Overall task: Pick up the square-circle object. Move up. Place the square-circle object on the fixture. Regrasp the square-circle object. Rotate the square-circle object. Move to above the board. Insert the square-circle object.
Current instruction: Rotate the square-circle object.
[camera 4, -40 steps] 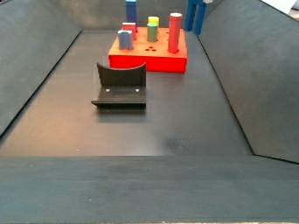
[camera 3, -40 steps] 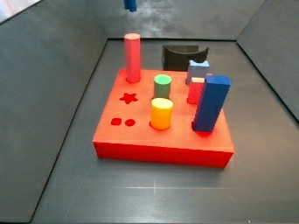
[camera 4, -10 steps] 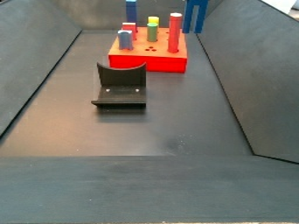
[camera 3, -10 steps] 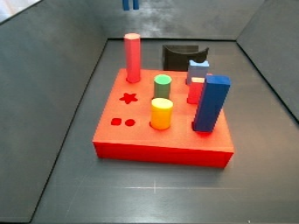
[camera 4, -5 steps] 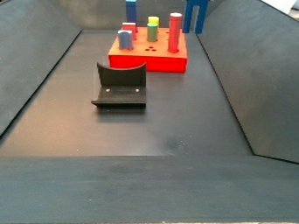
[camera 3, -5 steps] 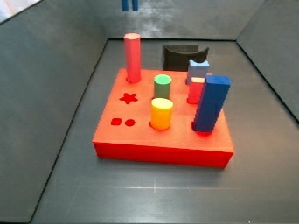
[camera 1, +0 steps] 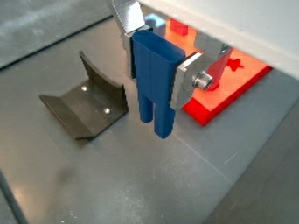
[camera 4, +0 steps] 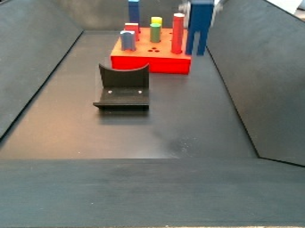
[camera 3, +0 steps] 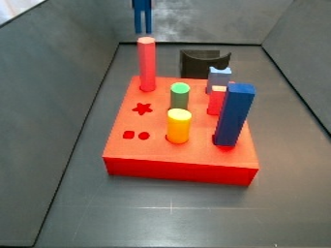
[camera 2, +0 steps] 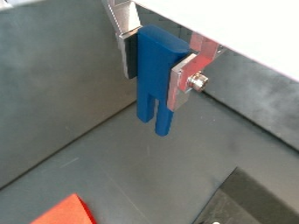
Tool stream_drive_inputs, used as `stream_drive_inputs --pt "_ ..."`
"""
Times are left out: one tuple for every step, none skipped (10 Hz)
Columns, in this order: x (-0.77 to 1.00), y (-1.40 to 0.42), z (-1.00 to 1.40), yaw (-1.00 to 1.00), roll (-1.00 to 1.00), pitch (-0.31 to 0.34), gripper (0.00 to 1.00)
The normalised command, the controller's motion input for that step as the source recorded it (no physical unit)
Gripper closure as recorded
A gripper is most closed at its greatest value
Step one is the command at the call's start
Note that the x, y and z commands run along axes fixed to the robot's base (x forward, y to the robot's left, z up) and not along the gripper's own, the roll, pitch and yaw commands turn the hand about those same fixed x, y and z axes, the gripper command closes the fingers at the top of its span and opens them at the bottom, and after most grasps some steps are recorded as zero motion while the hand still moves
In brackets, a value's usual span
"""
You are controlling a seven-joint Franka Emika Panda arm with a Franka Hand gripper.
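The gripper is clamped on the square-circle object, its silver plates pressed flat against two opposite faces near the top of the piece. The dark-blue peg hangs straight down from between the fingers, lower end free and narrower than the body, in both wrist views. Nothing touches it underneath.

In a side view the square-circle object sits high in the air, well above the floor. In a side view the peg shows just beside the board.

Step in hand, as judged: lowering the piece straight down to the table for set-down. Seen from the gripper, the fixture lies below and off to one side, well apart from the peg's lower tip; the board lies below on the opposite side, nearer.

To do this well:
- descend straight down to the open table beside the board;
- keep the peg vertical, no twist in the grip;
- descend slowly and let go only when the piece is resting on the table;
- stay clear of the board's upright pegs, e.g. the red cylinder, during the descent.
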Motion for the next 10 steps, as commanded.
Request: stream_drive_inputs --pt "0.02 0.01 -1.0 -0.06 -0.17 -0.029 1.0" --pt "0.03 0.01 -1.0 -0.05 -0.18 -0.027 1.0" --pt "0.03 0.01 -1.0 -0.04 -0.18 -0.023 1.0" --pt "0.04 0.01 -1.0 -0.04 -0.19 -0.025 1.0" --pt "0.04 0.01 -1.0 -0.03 -0.2 -0.032 1.0" --pt "0.04 0.01 -1.0 -0.03 -0.21 -0.032 1.0" --pt "0.04 0.01 -0.92 -0.03 -0.21 -0.03 1.0" --pt "0.04 0.01 -0.78 -0.02 -0.22 -0.031 1.0" --pt "0.04 0.01 -0.65 -0.02 -0.23 -0.03 1.0" --pt "0.04 0.01 -0.48 -0.01 -0.23 -0.027 1.0"
